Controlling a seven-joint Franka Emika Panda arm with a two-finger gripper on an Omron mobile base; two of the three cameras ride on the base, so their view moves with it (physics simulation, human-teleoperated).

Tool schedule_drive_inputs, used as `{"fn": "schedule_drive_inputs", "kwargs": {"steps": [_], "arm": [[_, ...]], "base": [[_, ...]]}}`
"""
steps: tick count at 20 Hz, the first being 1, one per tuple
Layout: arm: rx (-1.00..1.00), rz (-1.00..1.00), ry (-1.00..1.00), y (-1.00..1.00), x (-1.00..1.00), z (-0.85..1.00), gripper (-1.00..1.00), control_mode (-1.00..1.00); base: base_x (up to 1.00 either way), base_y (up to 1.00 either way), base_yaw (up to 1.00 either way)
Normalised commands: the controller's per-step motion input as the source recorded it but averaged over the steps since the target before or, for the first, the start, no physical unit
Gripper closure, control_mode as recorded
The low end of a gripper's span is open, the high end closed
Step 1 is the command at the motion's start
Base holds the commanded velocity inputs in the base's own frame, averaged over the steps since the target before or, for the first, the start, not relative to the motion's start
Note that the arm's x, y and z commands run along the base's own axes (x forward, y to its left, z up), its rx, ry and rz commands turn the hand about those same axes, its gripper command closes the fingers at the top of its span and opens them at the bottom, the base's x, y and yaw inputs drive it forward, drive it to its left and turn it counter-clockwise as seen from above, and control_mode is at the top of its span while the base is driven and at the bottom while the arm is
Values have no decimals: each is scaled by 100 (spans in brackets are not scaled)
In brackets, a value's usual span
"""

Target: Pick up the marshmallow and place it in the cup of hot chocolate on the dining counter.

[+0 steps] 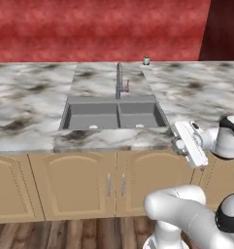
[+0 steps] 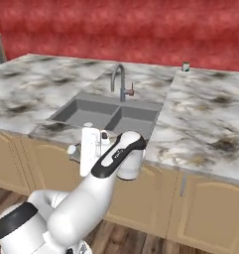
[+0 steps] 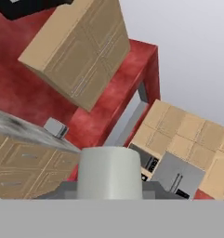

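The marshmallow [image 3: 110, 171], a stubby white cylinder, sits between my two dark fingertips in the hand view, and my gripper [image 3: 110, 191] is shut on it. In the base views the gripper [image 1: 179, 128] [image 2: 89, 130] is in front of the dining counter [image 1: 26, 107] [image 2: 205, 124], at its front edge beside the sink, and tilts upward. The marshmallow [image 2: 88, 124] peeks out as a small white bump at the tip. The cup of hot chocolate [image 1: 146, 60] [image 2: 186, 66] stands at the counter's far edge, well beyond the gripper.
A steel double sink [image 1: 113, 115] [image 2: 108, 112] with an arched faucet [image 1: 119, 80] [image 2: 119, 79] lies between the gripper and the cup. Tan cabinet doors [image 1: 84, 182] run below the counter. A red wall [image 1: 99, 29] stands behind it.
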Motion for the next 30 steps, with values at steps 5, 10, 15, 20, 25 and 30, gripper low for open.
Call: {"fn": "schedule_drive_inputs", "kwargs": {"steps": [5, 10, 15, 20, 25, 30], "arm": [[0, 0, 0, 0, 0, 0, 100, 100], [0, 0, 0, 0, 0, 0, 100, 100], [0, 0, 0, 0, 0, 0, 100, 100], [0, 0, 0, 0, 0, 0, 100, 100], [0, 0, 0, 0, 0, 0, 100, 100], [0, 0, 0, 0, 0, 0, 100, 100]], "base": [[0, 100, -30], [-7, 100, -20], [-6, 100, -21], [-1, 100, -19], [-13, 100, -12], [-21, 100, -10]]}}
